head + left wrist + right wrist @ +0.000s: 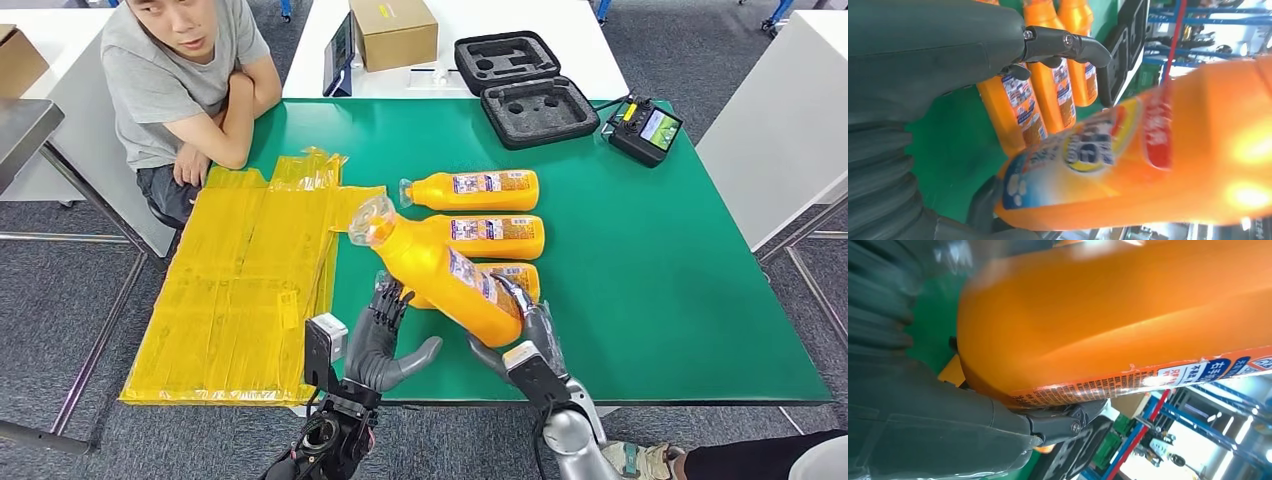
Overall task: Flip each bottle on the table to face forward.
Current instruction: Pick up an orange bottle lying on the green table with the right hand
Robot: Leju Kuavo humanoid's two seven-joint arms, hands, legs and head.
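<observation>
The lifted bottle (440, 275) was grasped at its base by the right hand (530, 345) and tilted above the bench (680, 280), presumably for turning, while the left hand (385, 335) was held released beside it.

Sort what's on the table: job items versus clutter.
Job:
held bottle, in the right hand
three lying bottles
left hand, open beside it

Clutter:
yellow taped sheet
foam case
controller
cardboard box
</observation>
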